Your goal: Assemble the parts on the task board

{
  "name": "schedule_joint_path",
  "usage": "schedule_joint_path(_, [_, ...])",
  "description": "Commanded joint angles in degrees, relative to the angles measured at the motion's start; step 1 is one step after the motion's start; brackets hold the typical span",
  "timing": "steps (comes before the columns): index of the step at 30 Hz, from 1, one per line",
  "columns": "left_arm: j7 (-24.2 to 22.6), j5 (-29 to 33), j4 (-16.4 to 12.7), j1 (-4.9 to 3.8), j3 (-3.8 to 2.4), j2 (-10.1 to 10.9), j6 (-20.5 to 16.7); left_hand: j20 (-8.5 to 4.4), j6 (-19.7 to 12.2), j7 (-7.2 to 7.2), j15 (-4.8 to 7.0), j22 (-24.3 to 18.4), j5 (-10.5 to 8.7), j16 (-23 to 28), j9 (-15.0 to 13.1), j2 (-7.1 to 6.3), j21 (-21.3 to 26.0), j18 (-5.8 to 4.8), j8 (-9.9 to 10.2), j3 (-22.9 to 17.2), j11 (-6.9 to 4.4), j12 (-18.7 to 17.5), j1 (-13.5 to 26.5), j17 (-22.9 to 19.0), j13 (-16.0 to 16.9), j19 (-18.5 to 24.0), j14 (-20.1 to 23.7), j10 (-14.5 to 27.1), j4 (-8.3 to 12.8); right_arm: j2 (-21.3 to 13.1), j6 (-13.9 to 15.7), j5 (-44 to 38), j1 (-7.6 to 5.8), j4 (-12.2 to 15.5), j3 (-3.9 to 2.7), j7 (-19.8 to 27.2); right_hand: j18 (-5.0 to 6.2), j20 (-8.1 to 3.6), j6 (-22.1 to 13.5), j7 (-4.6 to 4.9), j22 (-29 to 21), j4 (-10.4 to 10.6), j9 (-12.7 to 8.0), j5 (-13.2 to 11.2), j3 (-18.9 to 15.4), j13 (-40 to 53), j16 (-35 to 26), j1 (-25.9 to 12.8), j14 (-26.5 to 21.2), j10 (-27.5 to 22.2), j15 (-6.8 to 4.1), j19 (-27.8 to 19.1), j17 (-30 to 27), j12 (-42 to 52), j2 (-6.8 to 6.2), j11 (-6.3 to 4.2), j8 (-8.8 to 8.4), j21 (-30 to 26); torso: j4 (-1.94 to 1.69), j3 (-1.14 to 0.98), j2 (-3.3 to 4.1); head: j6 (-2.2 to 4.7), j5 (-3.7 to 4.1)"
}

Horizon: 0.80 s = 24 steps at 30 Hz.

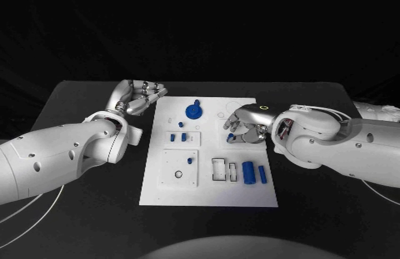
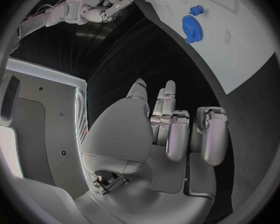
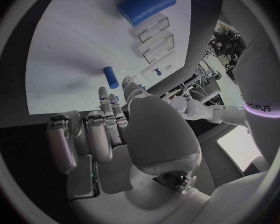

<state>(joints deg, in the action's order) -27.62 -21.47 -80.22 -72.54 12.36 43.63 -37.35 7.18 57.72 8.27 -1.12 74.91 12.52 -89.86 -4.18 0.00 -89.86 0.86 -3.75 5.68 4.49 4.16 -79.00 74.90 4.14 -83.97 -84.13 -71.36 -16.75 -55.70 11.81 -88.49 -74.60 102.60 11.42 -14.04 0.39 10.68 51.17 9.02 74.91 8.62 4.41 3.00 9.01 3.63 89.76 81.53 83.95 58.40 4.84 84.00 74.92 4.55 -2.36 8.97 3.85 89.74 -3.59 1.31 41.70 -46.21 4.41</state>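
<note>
Head view shows the task board [image 1: 158, 195] on the counter [image 1: 75, 97] with most work left: two blue cylinders [image 1: 247, 171] lie loose near the right hand [image 1: 247, 123], while a blue gear [image 1: 193, 110] sits beyond it. That hand hovers over the board, fingers curled, apparently holding nothing. Beside the board, the left hand [image 1: 137, 96] waits empty, fingers loosely bent.

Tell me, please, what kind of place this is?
Probably a robot test bench or lab: a black table against a dark backdrop, a white task board with small blue parts such as a gear, and two robot arms working over it.
</note>
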Motion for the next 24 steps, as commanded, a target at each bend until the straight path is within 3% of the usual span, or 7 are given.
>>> schedule_joint_path(1, [-0.8,0.1,-0.1,-0.01,-0.04,-0.1,0.6,-0.17,0.3,-0.21,0.23,15.1,0.04,-0.1,0.0,0.72,-0.1,-0.86,-0.1,0.4,0.05,-0.2,-0.1,15.1,-0.1,-6.0,-5.9,0.0,0.0,0.8,-3.5,-3.4,0.28,-0.5,0.01,-3.6,-0.39,0.49,0.3,0.0,15.1,0.0,0.0,-0.1,-0.2,0.1,0.2,0.3,6.1,-0.5,0.3,6.0,15.1,0.1,0.16,-0.04,0.16,0.3,-0.02,0.02,0.03,0.1,0.02])
schedule_joint_path(8, [-0.8,0.1,-0.2,0.0,-0.04,-0.1,0.7,-0.17,0.3,-0.21,0.23,15.1,0.04,-0.1,0.0,0.72,-0.1,-0.86,-0.1,0.4,0.05,-0.2,-0.1,15.1,-0.1,-6.0,-5.9,0.0,0.0,1.8,-4.7,-3.8,0.61,-1.1,0.01,-5.1,-0.39,0.57,0.1,-0.59,15.1,-0.6,-0.2,-0.1,-0.2,0.1,0.2,1.0,6.1,0.4,0.23,6.0,15.1,0.7,0.55,-0.21,0.07,0.3,0.03,-0.02,0.01,0.08,-0.13])
schedule_joint_path(18, [-0.8,0.1,-0.1,0.0,-0.04,-0.1,0.9,-0.17,0.3,-0.21,0.23,15.1,0.04,-0.1,0.0,0.72,-0.1,-0.86,-0.1,0.4,0.05,-0.2,-0.1,15.1,-0.1,-6.0,-5.9,0.0,0.0,2.1,-5.5,-4.1,0.77,-1.2,0.01,-5.7,-0.39,-0.23,3.4,-2.07,15.1,-0.8,0.0,-0.1,0.3,0.1,0.2,1.8,6.1,4.4,-0.88,6.0,15.1,2.0,1.6,-1.6,1.01,0.3,0.02,-0.01,0.01,-0.03,-0.1])
schedule_joint_path(24, [-0.8,0.1,-0.1,0.0,-0.05,-0.2,0.9,-0.17,0.3,-0.21,0.23,15.1,0.04,-0.1,0.0,0.73,-0.1,-0.86,-0.1,0.5,0.05,-0.2,-0.1,15.1,-0.1,-6.0,-5.9,0.0,0.0,2.2,-5.3,-4.1,0.86,-1.2,0.01,-5.4,-0.39,-0.99,5.1,-1.85,15.1,-0.5,0.1,-0.1,0.8,0.0,0.2,2.0,6.1,6.6,-1.69,6.0,15.1,2.2,1.99,-2.51,1.42,0.3,0.0,0.01,0.0,-0.21,-0.14])
